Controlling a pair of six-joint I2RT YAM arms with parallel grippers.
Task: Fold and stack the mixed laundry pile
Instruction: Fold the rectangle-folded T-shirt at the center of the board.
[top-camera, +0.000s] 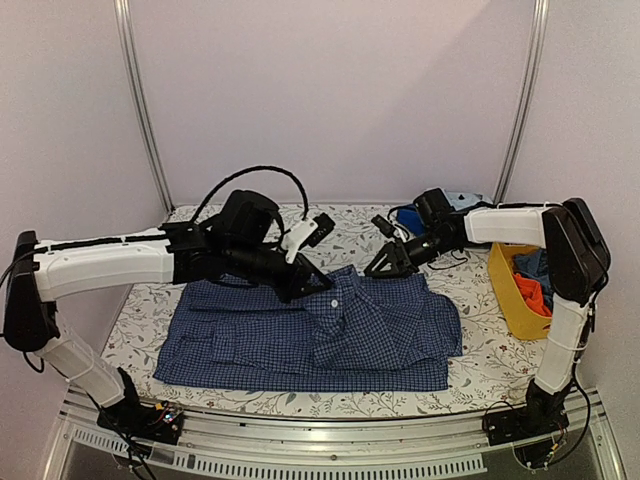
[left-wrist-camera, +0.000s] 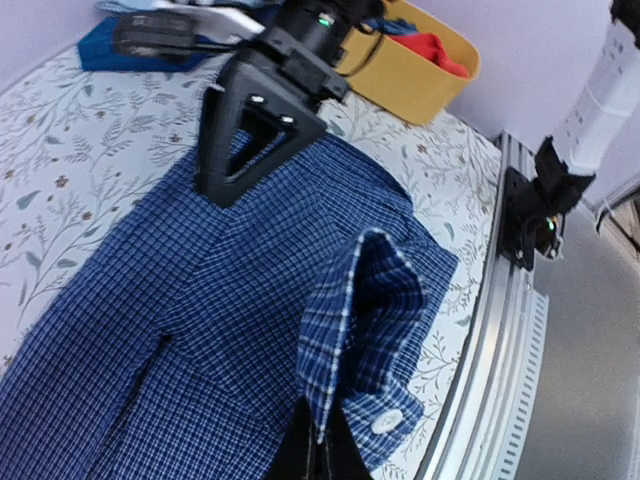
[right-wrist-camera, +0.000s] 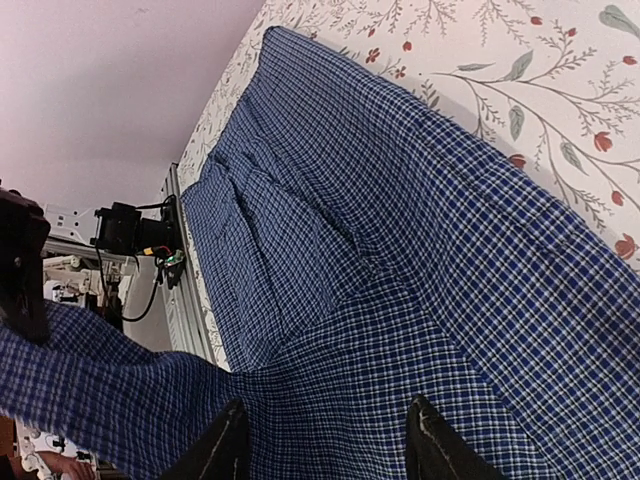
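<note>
While our left claw (left-wrist-camera: 320, 450) clamps the blue shirt (top-camera: 300, 340) sleeve (left-wrist-camera: 360, 330), we should lay it flat; the right claw (right-wrist-camera: 325, 440) gapes empty.

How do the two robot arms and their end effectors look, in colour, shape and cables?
The left arm and the right arm have smooth white link covers joined by rounded black joints. The black left end effector and right end effector have angular, tapering fingers. A thin black cable loops above the left wrist.
</note>
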